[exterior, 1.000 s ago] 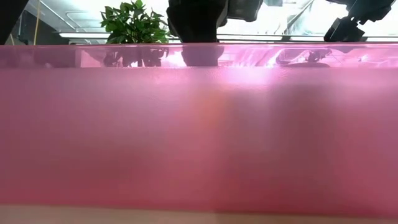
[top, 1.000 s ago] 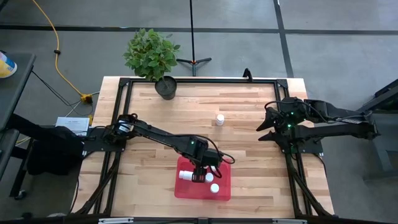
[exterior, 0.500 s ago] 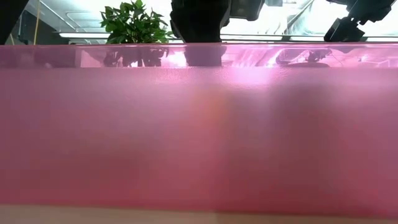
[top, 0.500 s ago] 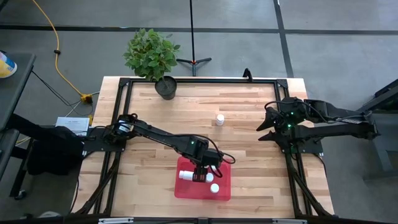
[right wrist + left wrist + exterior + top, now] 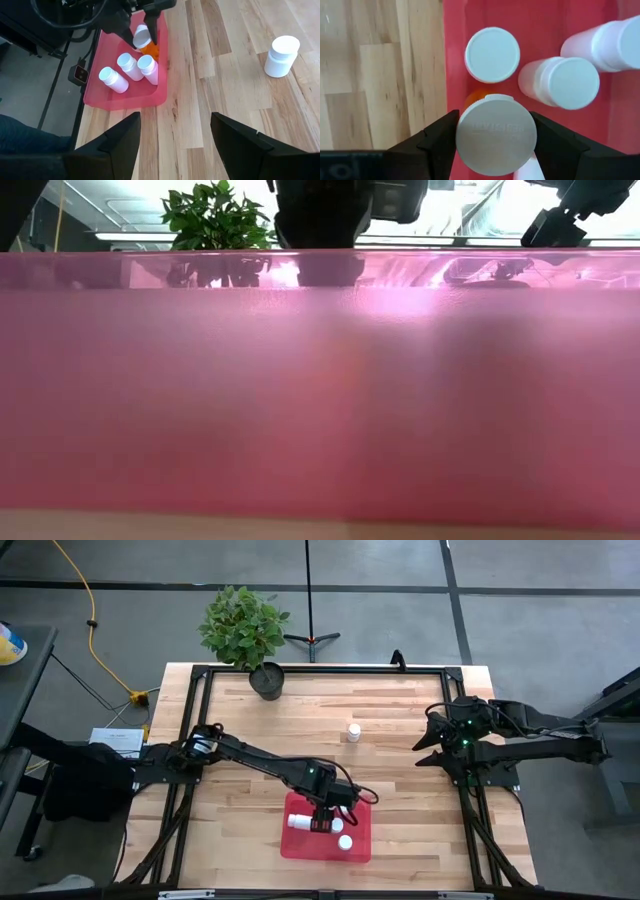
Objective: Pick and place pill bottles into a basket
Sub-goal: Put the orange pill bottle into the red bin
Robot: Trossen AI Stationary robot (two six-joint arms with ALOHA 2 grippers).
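Observation:
The basket is a shallow red tray (image 5: 358, 840) near the table's front edge; its pink wall (image 5: 320, 400) fills the low view. My left gripper (image 5: 496, 137) stands over it, pointing down, shut on an amber pill bottle (image 5: 151, 50) with a white cap. Four white pill bottles (image 5: 112, 79), (image 5: 129, 66), (image 5: 148, 69) rest in the tray beside it. One more white pill bottle (image 5: 353, 731) stands upright on the wood near the table's middle. My right gripper (image 5: 175, 145) waits open at the table's right edge. My left gripper pinches the amber bottle's white cap (image 5: 496, 134) by its rim between its two fingers. The fingers (image 5: 440, 140) come from above, pointing steeply down. The bottle hangs below them, slightly tilted, inside the tray's outline. I cannot tell whether its bottom touches the tray floor.
A dark pot with a green plant (image 5: 266, 680) stands at the table's far left corner. Bare wood lies between the tray and the lone bottle. A black frame (image 5: 330, 670) runs around the table top.

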